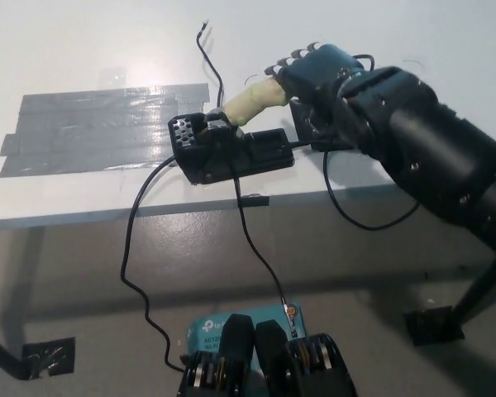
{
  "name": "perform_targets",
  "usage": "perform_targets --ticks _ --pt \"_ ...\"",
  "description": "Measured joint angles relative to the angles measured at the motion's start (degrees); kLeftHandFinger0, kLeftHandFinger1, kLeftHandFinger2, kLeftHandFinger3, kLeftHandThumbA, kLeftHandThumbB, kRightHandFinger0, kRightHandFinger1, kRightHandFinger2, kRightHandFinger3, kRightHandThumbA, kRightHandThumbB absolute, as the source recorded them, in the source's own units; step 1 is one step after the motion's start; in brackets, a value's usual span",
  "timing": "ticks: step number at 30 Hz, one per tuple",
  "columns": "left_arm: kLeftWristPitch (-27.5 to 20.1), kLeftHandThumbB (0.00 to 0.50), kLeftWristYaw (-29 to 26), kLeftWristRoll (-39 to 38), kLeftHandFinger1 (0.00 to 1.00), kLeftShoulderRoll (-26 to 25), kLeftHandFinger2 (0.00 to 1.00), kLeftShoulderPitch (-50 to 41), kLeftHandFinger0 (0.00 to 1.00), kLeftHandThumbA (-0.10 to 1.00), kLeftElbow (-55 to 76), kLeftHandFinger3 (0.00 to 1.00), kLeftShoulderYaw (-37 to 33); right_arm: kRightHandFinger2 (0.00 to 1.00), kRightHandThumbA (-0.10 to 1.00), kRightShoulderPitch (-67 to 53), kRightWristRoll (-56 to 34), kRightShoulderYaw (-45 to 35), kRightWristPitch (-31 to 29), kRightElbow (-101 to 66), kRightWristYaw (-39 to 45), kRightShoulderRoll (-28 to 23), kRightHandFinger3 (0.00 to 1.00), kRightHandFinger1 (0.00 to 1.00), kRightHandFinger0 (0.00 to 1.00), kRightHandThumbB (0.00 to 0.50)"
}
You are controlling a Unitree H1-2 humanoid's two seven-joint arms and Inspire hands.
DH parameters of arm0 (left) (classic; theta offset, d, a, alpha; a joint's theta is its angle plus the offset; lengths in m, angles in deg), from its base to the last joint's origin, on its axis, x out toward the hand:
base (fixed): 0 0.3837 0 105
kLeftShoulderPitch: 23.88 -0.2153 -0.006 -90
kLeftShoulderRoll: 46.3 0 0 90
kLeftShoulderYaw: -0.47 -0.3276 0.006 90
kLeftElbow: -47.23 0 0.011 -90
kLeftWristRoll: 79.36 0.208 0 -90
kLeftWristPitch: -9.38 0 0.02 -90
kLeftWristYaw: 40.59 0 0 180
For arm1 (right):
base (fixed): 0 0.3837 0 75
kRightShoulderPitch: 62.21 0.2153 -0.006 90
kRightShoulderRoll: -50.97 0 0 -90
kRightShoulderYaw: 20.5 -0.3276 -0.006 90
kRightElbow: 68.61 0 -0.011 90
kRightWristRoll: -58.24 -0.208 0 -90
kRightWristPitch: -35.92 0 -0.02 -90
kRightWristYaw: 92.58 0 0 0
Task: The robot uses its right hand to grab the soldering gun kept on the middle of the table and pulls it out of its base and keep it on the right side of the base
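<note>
The soldering gun (250,103) has a pale yellow-green handle and leans out of its black base (231,150) near the table's front edge. Its tip end still sits at the holder on the base's left part. My black right hand (314,70) comes in from the right and is closed around the upper end of the handle. A thin black cord (211,58) runs from the base area toward the back of the table. My white left hand is not in view.
A large patch of grey tape (99,128) covers the white table (83,50) left of the base. Black cables (136,273) hang over the front edge to the floor. A teal box (231,324) lies on the floor below.
</note>
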Motion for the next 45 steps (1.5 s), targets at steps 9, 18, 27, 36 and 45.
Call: perform_targets --ticks 9,18,27,36,45 --pt "0.0 0.185 0.6 0.4 0.83 0.5 0.97 0.9 0.75 0.76 0.0 1.00 -0.7 1.00 0.33 -3.6 7.0 0.7 0.2 3.2 -13.0 1.6 1.00 1.00 0.84 0.500" --pt "1.0 0.163 0.7 1.2 0.81 0.7 0.94 1.9 0.74 0.74 0.4 1.00 -2.9 0.36 -0.10 -6.8 13.3 0.4 1.6 8.7 -25.8 3.8 1.00 0.22 0.12 0.182" --pt "1.1 0.155 1.2 1.7 0.77 0.7 0.90 2.5 0.70 0.68 0.4 1.00 -3.5 0.22 -0.10 -7.3 14.4 -1.0 -1.4 14.8 -39.4 4.8 0.09 0.00 0.00 0.209" --pt "1.4 0.168 1.9 1.3 0.82 0.7 0.95 2.8 0.74 0.69 0.4 1.00 -3.2 0.49 -0.10 -7.3 14.3 -2.7 -8.0 16.8 -49.0 3.4 0.26 0.08 0.00 0.033" --pt "2.0 0.188 2.8 1.1 0.86 0.7 1.00 2.8 0.77 0.72 0.5 1.00 -3.1 0.23 0.10 -4.6 14.1 -6.2 -11.7 18.8 -51.4 -1.8 0.29 0.00 0.00 0.204"
